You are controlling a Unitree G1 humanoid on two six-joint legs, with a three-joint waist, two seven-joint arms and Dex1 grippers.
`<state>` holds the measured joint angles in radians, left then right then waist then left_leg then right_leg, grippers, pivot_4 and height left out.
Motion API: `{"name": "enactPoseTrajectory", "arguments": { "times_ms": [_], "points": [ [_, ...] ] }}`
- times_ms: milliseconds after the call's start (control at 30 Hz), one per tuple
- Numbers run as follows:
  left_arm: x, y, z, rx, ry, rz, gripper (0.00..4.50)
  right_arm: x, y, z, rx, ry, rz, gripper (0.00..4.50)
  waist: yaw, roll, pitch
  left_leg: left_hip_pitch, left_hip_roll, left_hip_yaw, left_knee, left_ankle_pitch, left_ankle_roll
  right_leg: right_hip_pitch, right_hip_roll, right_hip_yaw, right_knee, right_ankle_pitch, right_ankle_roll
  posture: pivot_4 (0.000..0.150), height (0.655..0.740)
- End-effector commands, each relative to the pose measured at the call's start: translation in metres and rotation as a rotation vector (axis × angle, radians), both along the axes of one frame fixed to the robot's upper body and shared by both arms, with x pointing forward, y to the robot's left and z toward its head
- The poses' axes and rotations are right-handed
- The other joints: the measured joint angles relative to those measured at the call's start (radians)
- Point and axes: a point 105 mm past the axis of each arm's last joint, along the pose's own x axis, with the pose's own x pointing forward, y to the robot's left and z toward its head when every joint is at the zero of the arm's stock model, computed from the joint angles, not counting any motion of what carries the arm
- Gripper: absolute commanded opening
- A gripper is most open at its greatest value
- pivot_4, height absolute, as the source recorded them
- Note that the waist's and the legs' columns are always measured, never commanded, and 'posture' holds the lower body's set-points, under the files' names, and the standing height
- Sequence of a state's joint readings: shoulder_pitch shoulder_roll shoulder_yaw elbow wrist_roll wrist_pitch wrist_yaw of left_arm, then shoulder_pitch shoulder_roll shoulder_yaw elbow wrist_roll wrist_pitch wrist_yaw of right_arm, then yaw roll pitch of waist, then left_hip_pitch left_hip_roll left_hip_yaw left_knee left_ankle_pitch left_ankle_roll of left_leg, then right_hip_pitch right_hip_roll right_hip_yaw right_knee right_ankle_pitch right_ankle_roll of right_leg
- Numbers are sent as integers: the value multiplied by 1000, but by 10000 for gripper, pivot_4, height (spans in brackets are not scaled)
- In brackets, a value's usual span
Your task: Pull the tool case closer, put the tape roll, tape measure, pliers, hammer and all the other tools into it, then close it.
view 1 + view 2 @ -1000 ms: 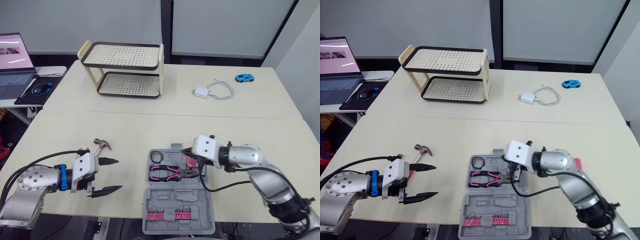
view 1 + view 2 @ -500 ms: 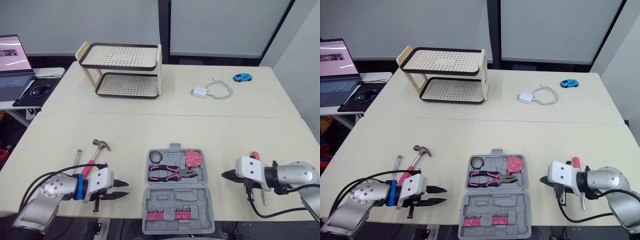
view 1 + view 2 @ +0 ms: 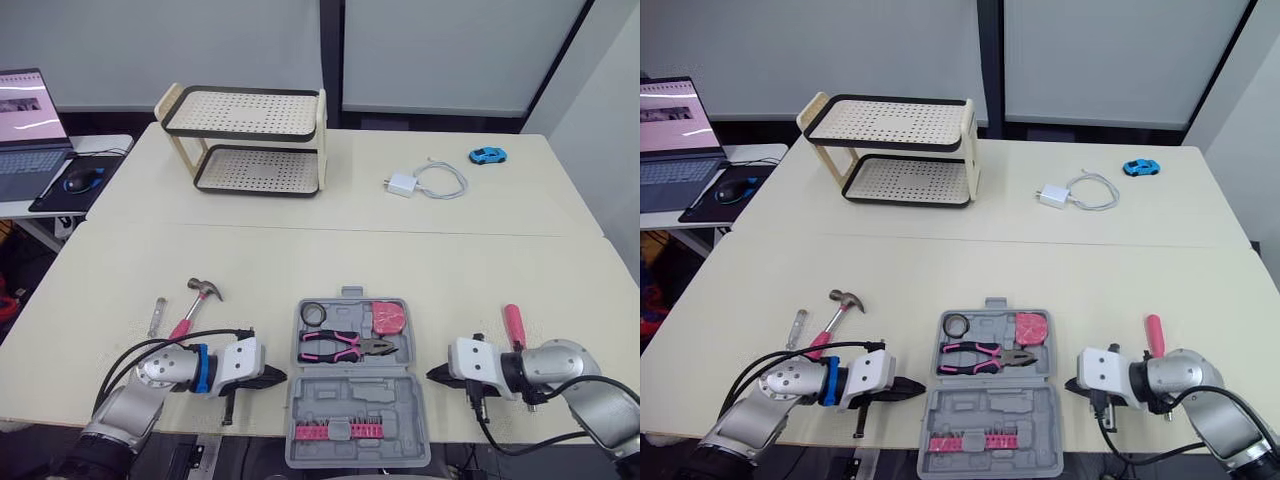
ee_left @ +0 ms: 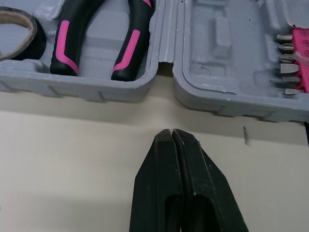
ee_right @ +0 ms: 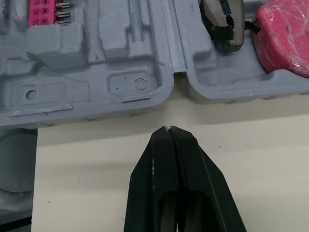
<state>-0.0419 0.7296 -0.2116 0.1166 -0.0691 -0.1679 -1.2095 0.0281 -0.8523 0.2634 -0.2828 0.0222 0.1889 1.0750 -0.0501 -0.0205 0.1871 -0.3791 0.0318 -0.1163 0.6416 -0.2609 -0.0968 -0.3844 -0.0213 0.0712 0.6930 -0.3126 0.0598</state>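
The open tool case (image 3: 351, 372) lies at the bottom centre of the head views. Its hinge runs left to right, and its lid half juts past the near edge of the table (image 3: 300, 260). In the tray half farther from the edge, the tape roll (image 3: 313, 313) sits in the upper left corner and the pink tape measure (image 3: 387, 318) in the upper right. The pliers (image 3: 345, 346) lie crosswise below both. A pink rack of bits (image 3: 335, 431) runs along the lid half.

The left gripper (image 3: 272, 377) lies low on the table just left of the case, its two black fingers pressed together with nothing between them. The tip points at the hinge line with a strip of bare table before it. The right gripper (image 3: 432, 375) mirrors it on the case's right side, fingers likewise pressed together and empty, tip near the hinge but not touching.

Three tools lie outside the case. The hammer (image 3: 193, 305) lies slanted in the lower left, with a small grey tool (image 3: 157, 316) just beside it. A pink-handled tool (image 3: 513, 325) lies in the lower right, close to the right arm.

A wide band of bare table runs across the middle of the frame beyond the case. Farther back stand a two-tier rack (image 3: 245, 140) at upper left, a white charger with cable (image 3: 402, 184) and a blue toy car (image 3: 487, 155) at upper right. A laptop (image 3: 25, 120) sits on a separate desk at the left edge.
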Motion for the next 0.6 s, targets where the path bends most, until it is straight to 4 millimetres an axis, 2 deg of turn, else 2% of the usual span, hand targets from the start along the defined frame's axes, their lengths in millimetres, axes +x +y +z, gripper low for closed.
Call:
{"name": "enactPoseTrajectory", "arguments": {
  "times_ms": [33, 300, 600],
  "points": [
    [-1, -7, -9, 9, 2, -17, 90, 3, 8, 1, 11, -22, 25, 0, 0, 2, -1, 0, 0, 0, 0, 0, 0, 0, 0, 0, 0, 0, 0, 1500, 7350],
    [3, -22, -9, -3, -6, -32, 90, 12, 13, -1, 10, -44, 34, 0, 1, 3, -2, 0, -1, 0, 1, 0, 0, 1, 0, 0, 0, 0, 1, 1500, 7350],
    [7, -33, -6, -16, -14, -41, 90, 10, 25, -1, 40, -29, 49, 0, 1, 4, -2, 2, -1, 0, 1, 0, 0, 3, 0, 0, -1, 0, 1, 1500, 7350]
  ]
}}
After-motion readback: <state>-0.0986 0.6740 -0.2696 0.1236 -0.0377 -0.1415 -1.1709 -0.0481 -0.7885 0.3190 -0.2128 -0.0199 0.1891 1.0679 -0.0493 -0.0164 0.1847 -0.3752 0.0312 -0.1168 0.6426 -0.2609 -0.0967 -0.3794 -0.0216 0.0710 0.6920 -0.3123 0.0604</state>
